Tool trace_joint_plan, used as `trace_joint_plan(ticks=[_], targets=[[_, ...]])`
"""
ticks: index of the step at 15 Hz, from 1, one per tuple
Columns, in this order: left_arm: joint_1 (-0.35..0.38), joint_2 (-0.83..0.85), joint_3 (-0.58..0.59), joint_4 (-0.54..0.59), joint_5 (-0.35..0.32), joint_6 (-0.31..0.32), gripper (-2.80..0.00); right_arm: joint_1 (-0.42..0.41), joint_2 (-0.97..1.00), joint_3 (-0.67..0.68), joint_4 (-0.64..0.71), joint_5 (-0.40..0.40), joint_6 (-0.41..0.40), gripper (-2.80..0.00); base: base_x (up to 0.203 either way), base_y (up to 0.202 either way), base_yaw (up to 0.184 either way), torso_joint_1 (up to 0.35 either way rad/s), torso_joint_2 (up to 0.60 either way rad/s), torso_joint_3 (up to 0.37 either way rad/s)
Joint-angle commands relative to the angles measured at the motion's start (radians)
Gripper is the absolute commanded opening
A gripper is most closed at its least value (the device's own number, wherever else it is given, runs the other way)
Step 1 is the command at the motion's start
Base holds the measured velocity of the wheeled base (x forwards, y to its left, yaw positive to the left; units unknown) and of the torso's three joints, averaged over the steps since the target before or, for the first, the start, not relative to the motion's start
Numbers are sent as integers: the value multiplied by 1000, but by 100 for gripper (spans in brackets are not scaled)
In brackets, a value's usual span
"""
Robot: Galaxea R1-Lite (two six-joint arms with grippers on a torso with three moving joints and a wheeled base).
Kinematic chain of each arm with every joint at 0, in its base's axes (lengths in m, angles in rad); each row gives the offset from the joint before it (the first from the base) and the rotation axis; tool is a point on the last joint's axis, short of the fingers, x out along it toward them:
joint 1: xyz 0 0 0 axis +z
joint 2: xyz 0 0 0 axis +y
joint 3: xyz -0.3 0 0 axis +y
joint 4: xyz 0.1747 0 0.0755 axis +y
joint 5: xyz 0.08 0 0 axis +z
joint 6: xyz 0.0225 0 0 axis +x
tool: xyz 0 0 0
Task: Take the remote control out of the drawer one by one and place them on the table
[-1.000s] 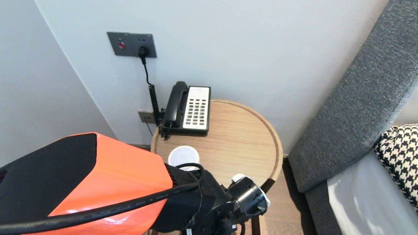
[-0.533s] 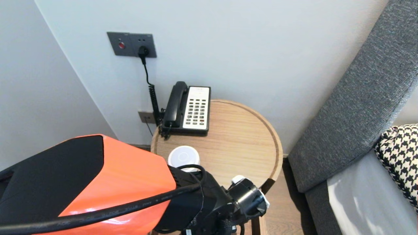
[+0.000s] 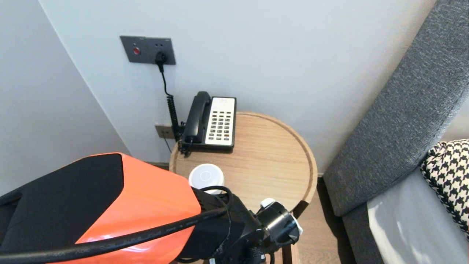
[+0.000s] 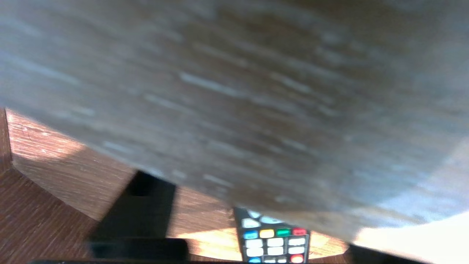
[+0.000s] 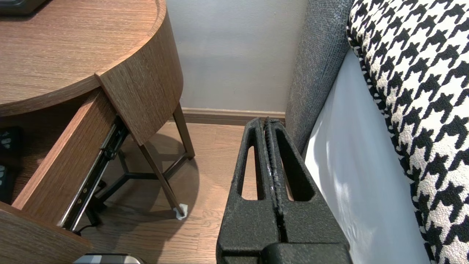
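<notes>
Your left gripper (image 4: 267, 256) is by the remote control (image 4: 273, 240) in the drawer (image 5: 55, 172); its jaws are more than half open. Your right gripper (image 5: 266, 123) hangs parked, closed.

- Desk (image 3: 271, 161) top: right half bare, open to reach from above.
- Telephone (image 3: 212, 121) blocks the back left. White cup (image 3: 206, 176) stands in front of it, just beside the left arm (image 3: 128, 209).
- Drawer (image 5: 62, 165) stands out under the top. Headroom inside is tight, with the desk's underside close over the remote (image 4: 273, 244). Bare drawer floor lies beside the remote.
- Right pincer (image 5: 265, 124), fingers pressed together, hangs over the floor strip (image 5: 220, 157) between desk and grey sofa (image 5: 315, 73). A desk leg (image 5: 183, 135) is on one side, and the sofa is close on the other.
</notes>
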Motion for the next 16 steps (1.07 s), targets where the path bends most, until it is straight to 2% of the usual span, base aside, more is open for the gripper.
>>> trace_joint_plan(ticks=[1,16], targets=[[0,4,1,2,1,-7,-280,0,1,25,-1,0,0,-280,0,0,0,0,0,0],[-28,-33,22,9,15,23,-280,0,1,25,-1,0,0,-280,0,0,0,0,0,0]])
